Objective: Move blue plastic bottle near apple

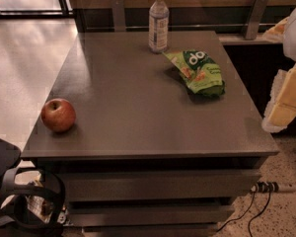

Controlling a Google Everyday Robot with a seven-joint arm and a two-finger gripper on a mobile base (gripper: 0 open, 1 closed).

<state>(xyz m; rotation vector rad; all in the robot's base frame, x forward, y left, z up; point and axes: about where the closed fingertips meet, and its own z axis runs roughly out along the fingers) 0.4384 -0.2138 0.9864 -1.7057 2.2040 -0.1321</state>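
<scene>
The blue plastic bottle (158, 22) stands upright at the far edge of the grey table (138, 107), with a white cap and a bluish-white label. The apple (58, 115), red with yellowish patches, sits near the table's front left corner, far from the bottle. My gripper (282, 106) shows as a white and yellowish shape at the right edge of the view. It is beside the table's right side, off the tabletop, and far from both the bottle and the apple. It holds nothing that I can see.
A green snack bag (200, 72) lies on the table, right of centre, just in front of the bottle. A dark wall rail runs behind the table. A dark rounded object (10, 191) stands at the lower left. A power strip (269, 186) and cables lie on the floor at the lower right.
</scene>
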